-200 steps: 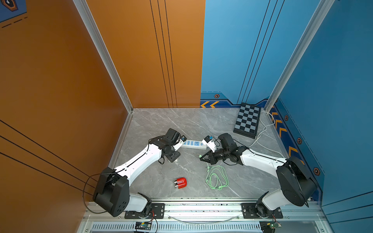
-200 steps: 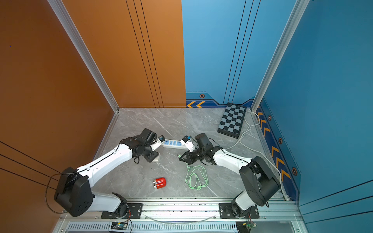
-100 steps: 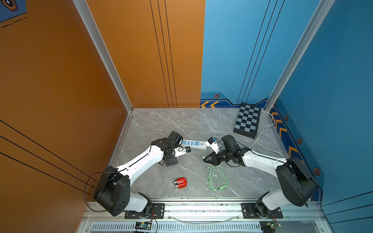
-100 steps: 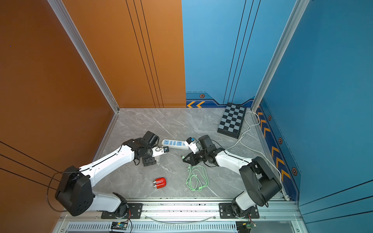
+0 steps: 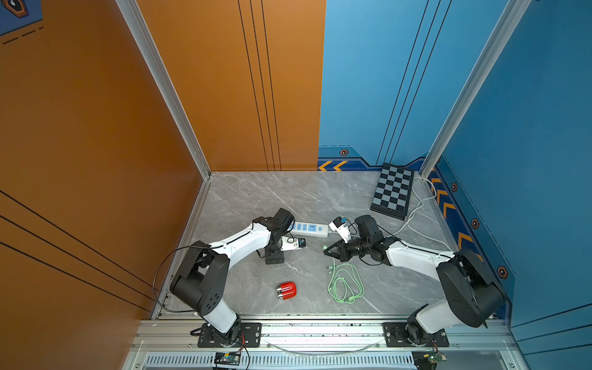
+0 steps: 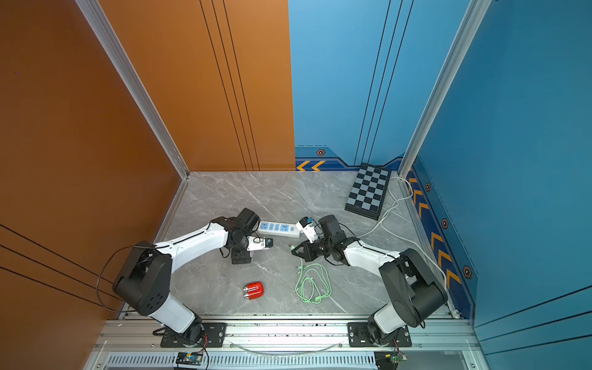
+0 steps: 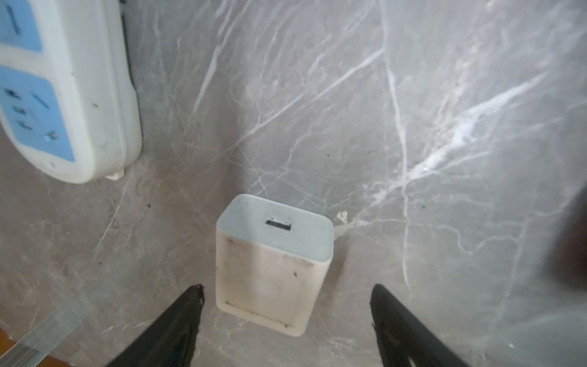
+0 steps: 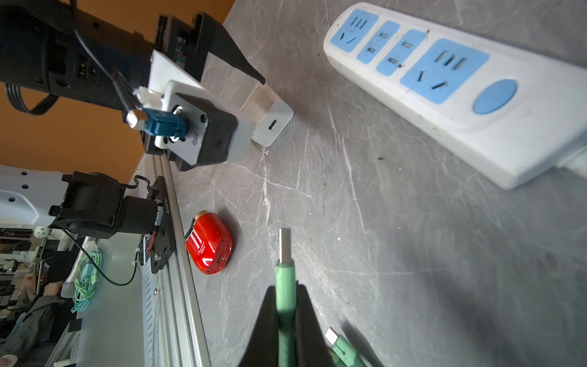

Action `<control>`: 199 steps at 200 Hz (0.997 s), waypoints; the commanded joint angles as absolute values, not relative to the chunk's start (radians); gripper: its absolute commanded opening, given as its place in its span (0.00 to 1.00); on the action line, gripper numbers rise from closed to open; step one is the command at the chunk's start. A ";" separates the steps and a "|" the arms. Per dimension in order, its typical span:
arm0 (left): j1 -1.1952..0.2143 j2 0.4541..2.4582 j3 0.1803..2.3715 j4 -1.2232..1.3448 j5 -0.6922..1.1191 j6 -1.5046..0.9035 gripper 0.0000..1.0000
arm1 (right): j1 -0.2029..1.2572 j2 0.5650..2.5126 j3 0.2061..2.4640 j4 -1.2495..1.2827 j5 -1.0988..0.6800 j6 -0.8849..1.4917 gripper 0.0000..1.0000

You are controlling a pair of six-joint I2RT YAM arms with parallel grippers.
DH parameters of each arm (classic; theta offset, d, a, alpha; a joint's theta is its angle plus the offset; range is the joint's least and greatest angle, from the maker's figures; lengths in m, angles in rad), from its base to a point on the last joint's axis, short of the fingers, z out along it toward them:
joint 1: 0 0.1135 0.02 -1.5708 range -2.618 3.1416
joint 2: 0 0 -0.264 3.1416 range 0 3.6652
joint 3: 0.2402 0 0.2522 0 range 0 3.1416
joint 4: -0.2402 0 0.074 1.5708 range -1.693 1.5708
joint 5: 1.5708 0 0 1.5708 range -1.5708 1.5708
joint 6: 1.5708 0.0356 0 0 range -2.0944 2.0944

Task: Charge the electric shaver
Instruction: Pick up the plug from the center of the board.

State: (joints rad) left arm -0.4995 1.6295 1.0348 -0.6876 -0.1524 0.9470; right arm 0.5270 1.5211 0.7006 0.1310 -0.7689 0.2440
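Left gripper [image 7: 286,290] stands with its black fingers spread wide, one on each side of the white charger block [image 7: 270,270] and touching neither face. Right gripper [image 8: 286,287] is pinched tight on the green cable [image 5: 344,283], just behind its metal USB plug [image 8: 285,244], which sticks out bare past the fingertips.

From my seat, the electric shaver [image 5: 286,291] lies on its side on the grey marble-patterned table [image 5: 256,198]. It is near the front rail, between the two arm bases and well apart from both grippers. It is a short, glossy red capsule. In both top views two silver round heads show at one end [image 6: 246,293]. The right wrist view shows its rounded end with a small dark port, and a line of fine white print on the shell [image 8: 208,246] that I cannot read.

Only one word reads clearly: "ZED" on the left wrist camera [image 8: 206,133].

The block is smooth, scuffed white plastic with rounded corners and a slot-shaped port in its end face. The white power strip [image 8: 444,82] is a long rounded bar with pale blue socket panels and a round blue button. Loose loops of the cable lie on the table beside the shaver. A black-and-grey chequered board [image 5: 393,191] sits at the far corner.
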 commanded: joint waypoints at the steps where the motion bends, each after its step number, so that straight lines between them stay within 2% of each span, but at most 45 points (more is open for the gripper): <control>1: -0.468 1.661 1.080 -0.689 -0.103 0.967 0.85 | 0.522 1.522 0.675 0.199 -0.803 0.280 0.00; 64: -0.431 1.738 1.111 -0.678 -0.089 0.989 0.84 | 0.521 1.537 0.643 0.256 -0.818 0.309 0.00; 143: -0.383 1.773 1.063 -0.670 -0.080 0.973 0.79 | 0.510 1.552 0.639 0.274 -0.835 0.321 0.00; 156: -0.367 1.772 1.062 -0.669 -0.070 0.976 0.76 | 0.507 1.553 0.636 0.271 -0.837 0.321 0.00; 199: -0.374 1.770 1.051 -0.667 -0.043 0.961 0.59 | 0.505 1.537 0.624 0.274 -0.829 0.327 0.00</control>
State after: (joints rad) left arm -0.3729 1.7622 1.0840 -0.6582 -0.0780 0.9619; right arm 0.5110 1.5482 0.6365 0.2623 -0.8120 0.3157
